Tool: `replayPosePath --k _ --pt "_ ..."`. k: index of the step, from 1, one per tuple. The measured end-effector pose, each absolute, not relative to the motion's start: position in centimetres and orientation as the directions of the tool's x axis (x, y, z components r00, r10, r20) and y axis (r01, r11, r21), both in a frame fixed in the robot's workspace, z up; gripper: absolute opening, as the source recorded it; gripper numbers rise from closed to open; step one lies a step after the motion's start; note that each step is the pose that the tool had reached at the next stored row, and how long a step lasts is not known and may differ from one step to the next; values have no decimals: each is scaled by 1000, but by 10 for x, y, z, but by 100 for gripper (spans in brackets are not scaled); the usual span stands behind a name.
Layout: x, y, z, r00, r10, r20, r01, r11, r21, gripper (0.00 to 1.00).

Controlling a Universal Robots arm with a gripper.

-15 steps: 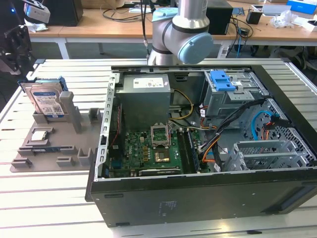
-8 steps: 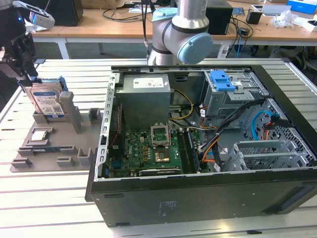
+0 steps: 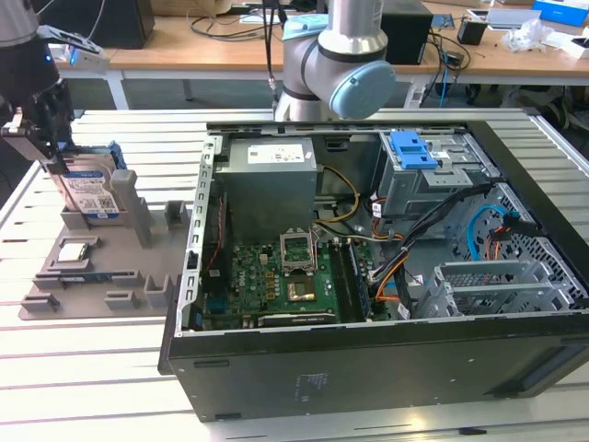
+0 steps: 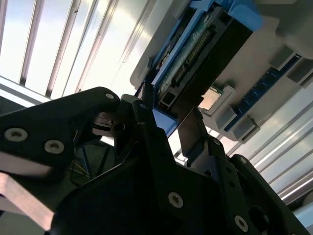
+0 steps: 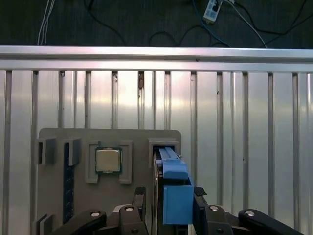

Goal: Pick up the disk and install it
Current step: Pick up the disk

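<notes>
The disk (image 3: 92, 191) stands on edge in a slot at the back of the grey parts tray (image 3: 156, 267), at the exterior view's left; its white-and-blue label faces the camera. My gripper (image 3: 53, 158) comes down on it from above. In both wrist views the black fingers (image 5: 139, 195) sit on either side of the disk's blue carrier frame (image 5: 175, 196), still open around it. The second wrist view shows the disk's connector edge (image 4: 195, 54) running away from my gripper (image 4: 166, 117) toward the tray. The disk's lower end still meets the tray slot.
A processor chip (image 5: 108, 160) lies in a tray pocket beside the disk. An open computer case (image 3: 368, 368) lies to the exterior view's right, holding a grey drive cage (image 3: 433, 189) topped by a blue bracket (image 3: 413, 149). The arm's base (image 3: 336, 64) stands behind the case.
</notes>
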State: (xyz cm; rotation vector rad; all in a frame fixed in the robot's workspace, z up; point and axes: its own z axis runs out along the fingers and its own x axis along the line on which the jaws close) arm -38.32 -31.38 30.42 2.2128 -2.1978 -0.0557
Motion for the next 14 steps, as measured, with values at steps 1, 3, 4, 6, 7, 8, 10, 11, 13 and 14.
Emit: replayPosePath --k 1,3,4,6,7,8,10,11,13,14 --pt "-383 -314 302 7 -1000 -10 -999 -7 41 48" --pt "-383 -314 294 8 -1000 -10 -999 -9 41 48" --pt "-383 -314 293 8 -1000 -10 -999 -9 41 48" --pt "-383 -314 291 9 -1000 -10 -999 -9 41 48" --pt "-383 -314 290 9 -1000 -10 -999 -9 41 48" --pt "-383 -314 290 9 -1000 -10 -999 -9 41 48" --pt "-383 -314 289 9 -1000 -10 -999 -9 41 48" --pt "-383 -314 289 9 -1000 -10 -999 -9 41 48" --pt "-383 -314 289 9 -1000 -10 -999 -9 41 48" --pt "-383 -314 289 9 -1000 -10 -999 -9 41 48"
